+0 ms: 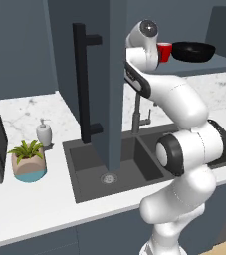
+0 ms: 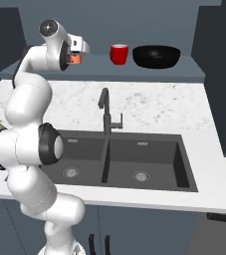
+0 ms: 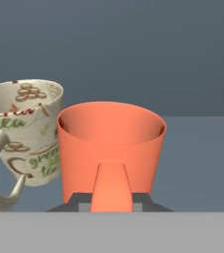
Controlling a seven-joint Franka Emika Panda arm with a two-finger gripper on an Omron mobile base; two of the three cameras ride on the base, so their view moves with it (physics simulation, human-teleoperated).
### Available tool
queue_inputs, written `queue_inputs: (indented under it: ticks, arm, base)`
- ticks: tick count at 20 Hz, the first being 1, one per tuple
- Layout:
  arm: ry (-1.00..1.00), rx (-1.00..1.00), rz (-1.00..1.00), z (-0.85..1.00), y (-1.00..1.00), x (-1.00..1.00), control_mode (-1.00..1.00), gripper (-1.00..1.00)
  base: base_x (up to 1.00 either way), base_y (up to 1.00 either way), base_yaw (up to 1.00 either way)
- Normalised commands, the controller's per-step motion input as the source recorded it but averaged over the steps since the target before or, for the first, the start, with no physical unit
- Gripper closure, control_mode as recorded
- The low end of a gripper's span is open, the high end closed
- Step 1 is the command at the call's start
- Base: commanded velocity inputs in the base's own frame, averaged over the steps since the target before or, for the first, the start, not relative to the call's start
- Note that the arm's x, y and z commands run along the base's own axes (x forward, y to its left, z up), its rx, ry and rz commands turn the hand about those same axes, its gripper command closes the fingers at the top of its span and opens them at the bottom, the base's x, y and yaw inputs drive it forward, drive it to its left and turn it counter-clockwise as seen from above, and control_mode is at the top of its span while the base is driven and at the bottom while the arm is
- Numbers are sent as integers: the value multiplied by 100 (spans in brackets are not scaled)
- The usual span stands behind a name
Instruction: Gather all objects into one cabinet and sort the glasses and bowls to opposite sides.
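Note:
My gripper [image 2: 74, 52] is shut on the orange cup [image 3: 111, 143], at the left end of the cabinet's grey-blue shelf [image 2: 184, 69]. In the right base view the orange cup [image 2: 75, 59] shows just under the hand. Right beside it, to its left in the hand view, stands a pale beige cup [image 3: 27, 131] with printed writing and a handle. Further right on the same shelf stand the red cup [image 2: 118, 54] and the wide black bowl [image 2: 156, 56]. The left base view shows the red cup [image 1: 164, 51] and the bowl [image 1: 193, 51] past my arm. I cannot tell whether the orange cup touches the shelf.
The cabinet door [image 1: 112, 74] stands open over the sink, its black bar handle [image 1: 83, 84] facing left. Below are the double sink [image 2: 149, 164] and a dark faucet [image 2: 104, 112]. A soap dispenser [image 1: 44, 133] and a potted plant [image 1: 29, 158] sit on the counter's left.

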Motion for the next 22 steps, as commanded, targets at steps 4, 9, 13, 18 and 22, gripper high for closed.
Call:
queue_inputs:
  ticks: [4,9,13,18,22]
  arm:
    - [0,0,0,-30,4,28,-100,100]
    - [-3,-2,0,-45,14,35,-100,100]
    - [-9,-2,0,-54,15,30,-100,-100]
    - [-9,-2,0,-52,15,14,-100,-100]
    - [-5,0,0,-35,0,3,-100,-100]
  base:
    - [0,0,0]
    - [0,0,0]
    - [0,0,0]
    - [0,0,0]
    - [0,0,0]
